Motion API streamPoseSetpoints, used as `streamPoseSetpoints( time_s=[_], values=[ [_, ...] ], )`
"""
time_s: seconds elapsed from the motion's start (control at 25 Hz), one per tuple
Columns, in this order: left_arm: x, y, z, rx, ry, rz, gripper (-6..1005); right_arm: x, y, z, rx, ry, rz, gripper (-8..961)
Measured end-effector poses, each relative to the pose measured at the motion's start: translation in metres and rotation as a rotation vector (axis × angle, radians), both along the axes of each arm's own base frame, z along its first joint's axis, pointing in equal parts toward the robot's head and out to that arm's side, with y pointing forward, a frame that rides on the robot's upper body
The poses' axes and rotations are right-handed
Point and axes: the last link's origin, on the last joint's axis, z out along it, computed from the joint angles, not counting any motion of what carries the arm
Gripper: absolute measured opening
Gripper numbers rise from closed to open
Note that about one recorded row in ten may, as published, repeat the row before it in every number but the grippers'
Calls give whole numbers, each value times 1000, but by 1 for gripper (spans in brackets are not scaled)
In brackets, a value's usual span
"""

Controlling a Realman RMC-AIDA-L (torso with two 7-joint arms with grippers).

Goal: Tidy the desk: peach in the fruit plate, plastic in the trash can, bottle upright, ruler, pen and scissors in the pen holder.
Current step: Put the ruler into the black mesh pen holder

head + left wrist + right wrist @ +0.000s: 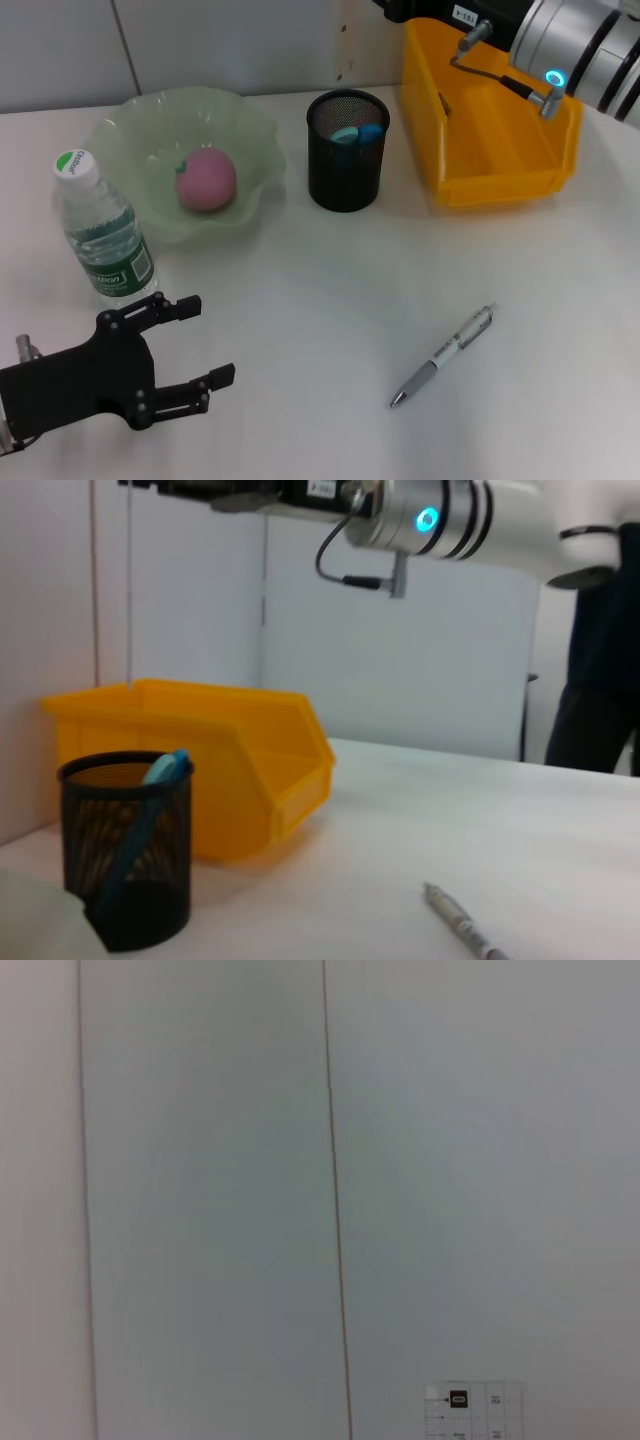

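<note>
in the head view there is one peach lying in the one green fruit plate at the back left of the white desk. one water bottle stands upright just in front of the plate, its white cap with a green mark on top. one black mesh pen holder sits near the plate, toward the right, with blue and teal handles showing at its mouth. one orange bin stands beside the holder, farther right, at the back. one silver pen lies flat on the bare desk, well apart from the holder, on the near right. the left gripper hovers low at the near left, just in front of the bottle, its two black fingers spread apart with nothing between them. the right arm reaches over the bin at the top right, a blue ring lit on it; its gripper is out of sight, so i cannot tell how it stands. in the left wrist view the same one holder, one bin and one pen appear on the desk, the pen lying apart from both, with the right arm overhead. the right wrist view shows only a pale wall with a small ruled label at one edge.
</note>
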Motion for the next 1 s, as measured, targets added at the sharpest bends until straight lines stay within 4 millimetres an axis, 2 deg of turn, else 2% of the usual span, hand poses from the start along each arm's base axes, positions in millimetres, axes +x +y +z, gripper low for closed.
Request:
streamPoseSetpoints(
  time_s=[0.52, 1.0],
  values=[
    [1, -5, -6, -37, 20, -29, 845, 22, 13, -19, -10, -34, -74, 390],
    [1, -6, -6, -46, 20, -28, 845, 21, 19, -29, -19, -58, -79, 400]
  ],
)
